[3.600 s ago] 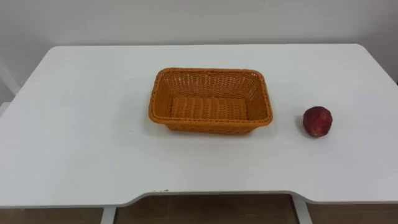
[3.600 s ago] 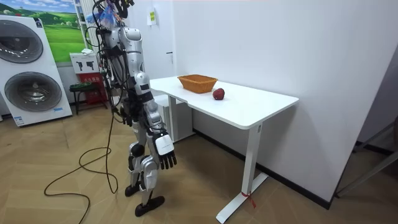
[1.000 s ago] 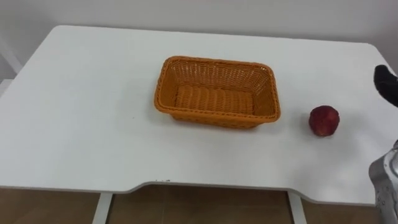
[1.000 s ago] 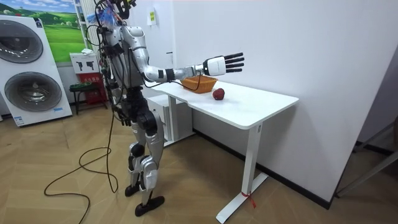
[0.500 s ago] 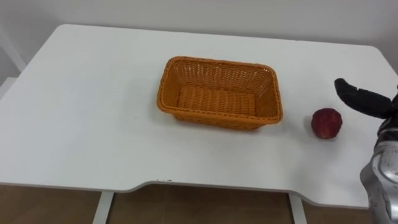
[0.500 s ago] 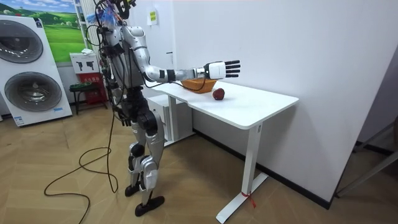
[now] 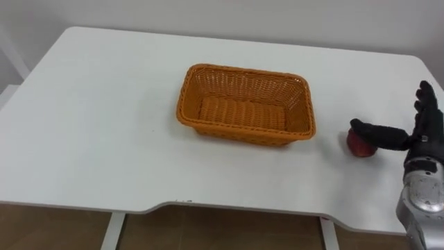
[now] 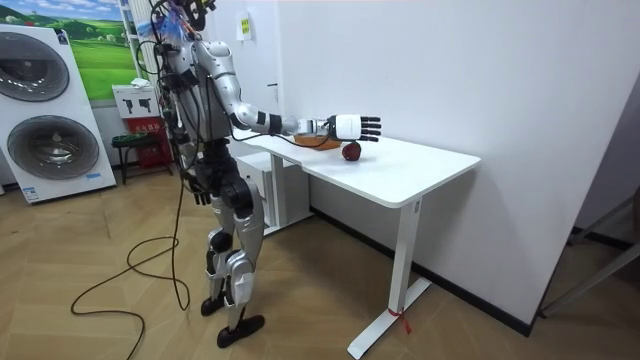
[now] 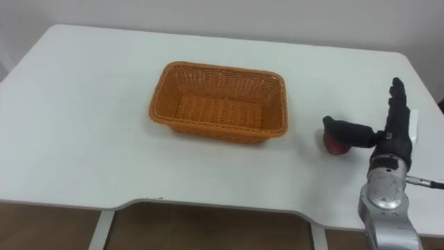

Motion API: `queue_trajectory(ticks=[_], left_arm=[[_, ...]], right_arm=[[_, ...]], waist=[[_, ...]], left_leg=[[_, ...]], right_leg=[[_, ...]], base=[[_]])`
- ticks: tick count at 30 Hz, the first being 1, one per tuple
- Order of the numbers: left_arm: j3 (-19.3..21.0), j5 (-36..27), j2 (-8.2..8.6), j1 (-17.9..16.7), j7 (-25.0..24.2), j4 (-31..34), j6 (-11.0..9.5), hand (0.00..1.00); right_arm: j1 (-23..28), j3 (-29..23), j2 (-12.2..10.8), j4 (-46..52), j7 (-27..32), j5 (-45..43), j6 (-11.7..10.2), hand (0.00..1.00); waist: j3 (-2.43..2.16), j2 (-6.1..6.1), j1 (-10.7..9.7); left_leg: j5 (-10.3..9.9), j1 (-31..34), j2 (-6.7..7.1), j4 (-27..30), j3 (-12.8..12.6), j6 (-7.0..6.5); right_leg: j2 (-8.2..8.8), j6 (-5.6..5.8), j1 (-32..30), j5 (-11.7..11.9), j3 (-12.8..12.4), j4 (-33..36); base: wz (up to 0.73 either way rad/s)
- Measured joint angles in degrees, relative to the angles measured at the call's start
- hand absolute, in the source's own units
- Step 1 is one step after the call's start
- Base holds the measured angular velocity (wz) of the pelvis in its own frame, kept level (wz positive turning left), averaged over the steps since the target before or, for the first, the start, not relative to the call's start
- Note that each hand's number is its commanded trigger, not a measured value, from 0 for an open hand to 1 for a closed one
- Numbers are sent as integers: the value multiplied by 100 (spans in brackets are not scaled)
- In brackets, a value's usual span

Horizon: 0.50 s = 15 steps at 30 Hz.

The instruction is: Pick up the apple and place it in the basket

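A dark red apple lies on the white table, to the right of an empty orange wicker basket. My right hand is held level just right of the apple, open, with fingers pointing forward. Its thumb reaches left across the apple's top and hides part of it. In the room view I stand at the table's long front side, on the room view's left, right arm stretched out over the table, hand just above the apple.
The table's front edge has a shallow cut-out below the basket. A white wall runs behind the table. Two washing machines stand at the room view's left, behind me.
My right arm rose from my side and reached over the table. In the last half second the hand dropped lower and its thumb came over the apple. Apple and basket stayed put.
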<state>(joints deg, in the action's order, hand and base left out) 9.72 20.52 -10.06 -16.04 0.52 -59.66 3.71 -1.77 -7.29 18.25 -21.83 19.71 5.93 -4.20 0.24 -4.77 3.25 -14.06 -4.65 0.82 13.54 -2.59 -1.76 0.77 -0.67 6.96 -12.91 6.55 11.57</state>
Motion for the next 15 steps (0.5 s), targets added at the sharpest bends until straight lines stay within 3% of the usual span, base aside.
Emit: queue_trajectory(ticks=[15], left_arm=[[4,45,-7,-30,-18,59,8,0]], right_arm=[[-1,1,-1,-425,-444,-16,60,0]], waist=[[11,-34,28]], left_leg=[[0,-2,1,22,2,0]], right_leg=[[3,0,49,0,17,11]], base=[[0]])
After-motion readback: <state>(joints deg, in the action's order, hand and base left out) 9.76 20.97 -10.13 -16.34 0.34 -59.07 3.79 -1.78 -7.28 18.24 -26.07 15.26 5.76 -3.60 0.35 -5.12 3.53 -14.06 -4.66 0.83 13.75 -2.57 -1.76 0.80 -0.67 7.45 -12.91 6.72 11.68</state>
